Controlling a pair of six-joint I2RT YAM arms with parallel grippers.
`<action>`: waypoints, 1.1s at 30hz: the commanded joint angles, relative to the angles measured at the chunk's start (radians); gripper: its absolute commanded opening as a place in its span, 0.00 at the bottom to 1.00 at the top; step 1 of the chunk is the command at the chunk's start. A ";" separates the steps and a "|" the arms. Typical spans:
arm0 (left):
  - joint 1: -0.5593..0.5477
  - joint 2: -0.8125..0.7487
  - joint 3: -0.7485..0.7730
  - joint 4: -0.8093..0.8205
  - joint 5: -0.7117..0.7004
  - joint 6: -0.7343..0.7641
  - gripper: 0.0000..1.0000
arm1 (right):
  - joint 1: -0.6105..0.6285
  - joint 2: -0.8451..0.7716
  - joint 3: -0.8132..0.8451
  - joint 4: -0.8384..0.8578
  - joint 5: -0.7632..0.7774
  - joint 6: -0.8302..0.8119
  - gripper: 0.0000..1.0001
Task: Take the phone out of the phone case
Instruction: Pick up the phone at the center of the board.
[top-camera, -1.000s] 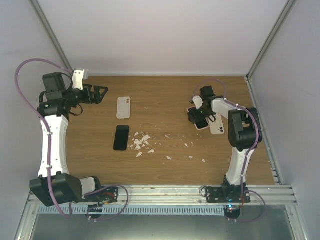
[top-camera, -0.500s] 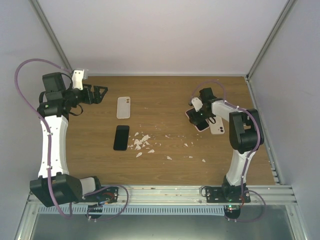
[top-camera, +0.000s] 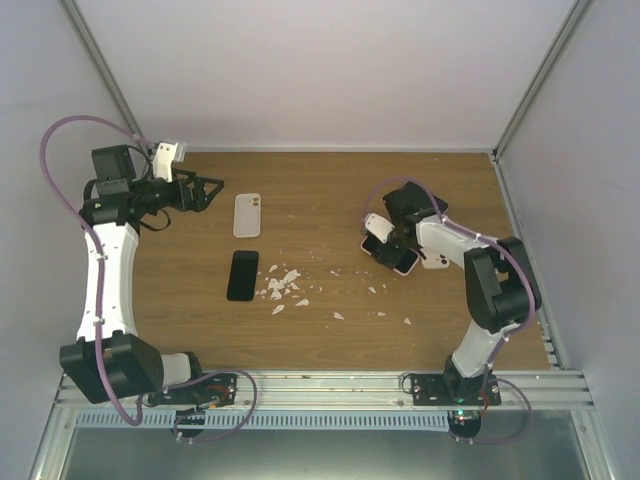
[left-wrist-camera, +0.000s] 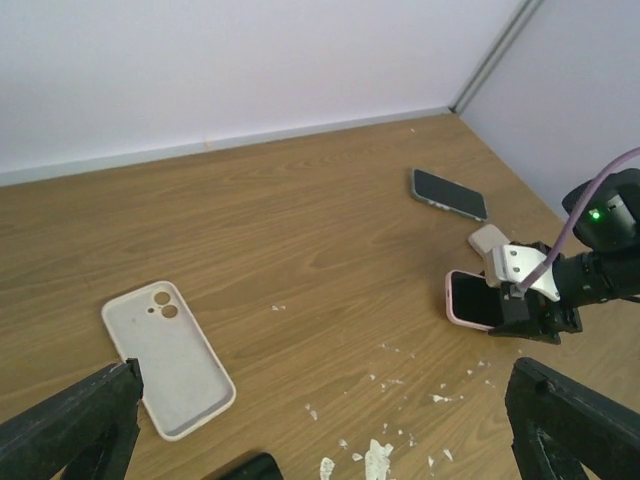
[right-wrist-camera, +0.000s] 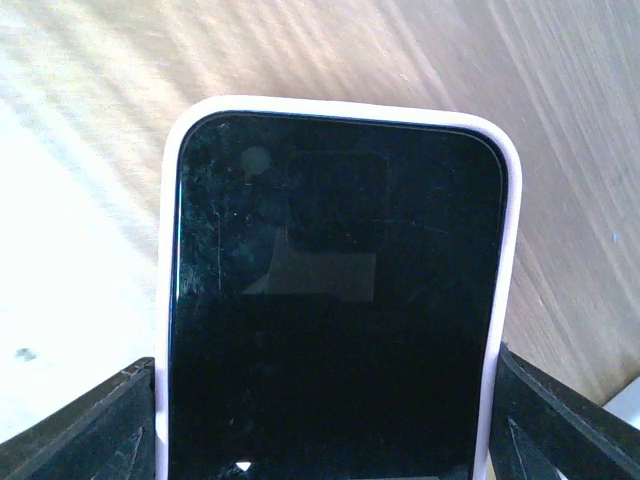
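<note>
A black phone in a pale pink case (top-camera: 398, 256) lies tilted at the right of the wooden table. My right gripper (top-camera: 383, 240) is shut on its sides. In the right wrist view the phone's screen (right-wrist-camera: 335, 300) fills the frame, and the dark fingers (right-wrist-camera: 85, 425) press on both edges of the case (right-wrist-camera: 505, 280). The phone also shows in the left wrist view (left-wrist-camera: 472, 299). My left gripper (top-camera: 207, 189) is open and empty, above the table's far left. Its fingers (left-wrist-camera: 70, 430) stand wide apart.
An empty white case (top-camera: 246, 214) lies inside up near the left gripper, with a bare black phone (top-camera: 242, 275) below it. White scraps (top-camera: 282, 285) litter the middle of the table. Another white item (top-camera: 437, 262) lies right of the held phone. A further phone (left-wrist-camera: 450, 193) lies at the far right.
My right gripper has moved left and towards the near edge with the pink-cased phone, away from the white item. My left gripper has shifted a little to the right.
</note>
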 joint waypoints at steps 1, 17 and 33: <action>-0.023 0.037 -0.017 -0.009 0.079 0.030 0.99 | 0.071 -0.108 -0.042 0.061 0.020 -0.158 0.60; -0.285 0.084 -0.166 -0.014 0.139 0.029 0.99 | 0.378 -0.440 -0.165 0.133 0.071 -0.526 0.60; -0.503 0.065 -0.304 0.037 0.156 0.011 0.84 | 0.622 -0.497 -0.085 0.100 0.132 -0.667 0.58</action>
